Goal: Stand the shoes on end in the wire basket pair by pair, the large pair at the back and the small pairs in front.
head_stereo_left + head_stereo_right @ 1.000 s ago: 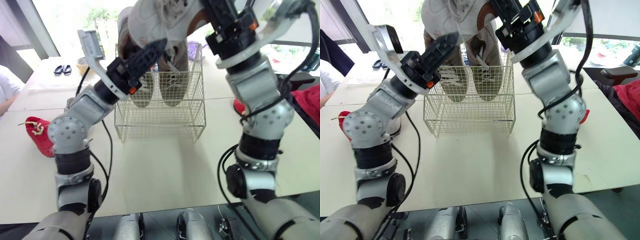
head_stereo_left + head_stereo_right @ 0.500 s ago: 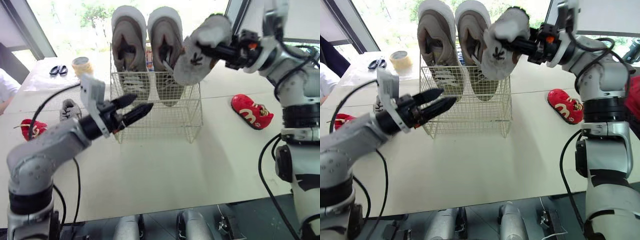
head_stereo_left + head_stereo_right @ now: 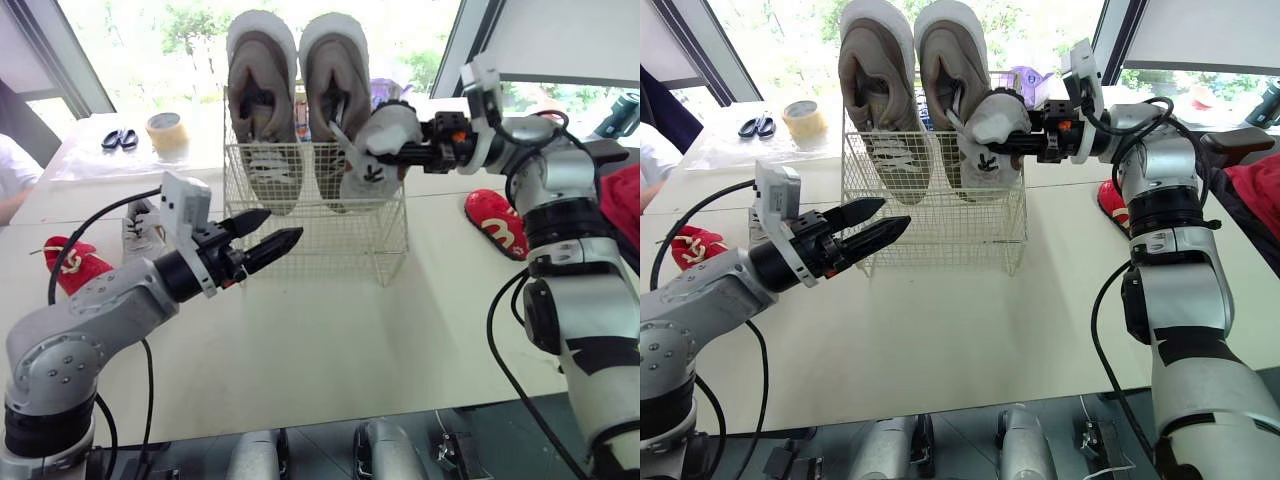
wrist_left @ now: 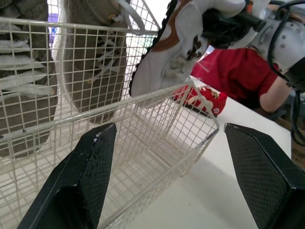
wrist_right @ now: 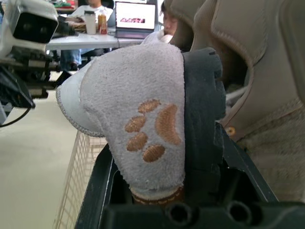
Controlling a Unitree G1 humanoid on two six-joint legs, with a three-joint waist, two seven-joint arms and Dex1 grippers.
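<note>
The wire basket (image 3: 316, 232) stands mid-table with the large grey-beige pair (image 3: 262, 95) on end along its back. My right gripper (image 3: 418, 153) is shut on a small grey shoe (image 3: 371, 150) with a brown paw print (image 5: 152, 129). The shoe hangs toe-down at the basket's right side, its tip just below the rim (image 4: 157, 93). My left gripper (image 3: 272, 234) is open and empty, just off the basket's front left corner. Another small grey shoe (image 3: 136, 222) lies on the table to the left. One red shoe (image 3: 72, 264) lies at the far left and another (image 3: 500, 222) right of the basket.
A tape roll (image 3: 166, 132) and scissors (image 3: 118, 138) lie at the back left. A person's white sleeve (image 3: 10, 180) shows at the left edge, and red cloth (image 3: 625, 200) at the right edge. Bare table (image 3: 330, 340) stretches in front of the basket.
My right gripper has lowered the small grey shoe from above the rim to the basket's right side. The left gripper has come down, still open, to near the front left corner.
</note>
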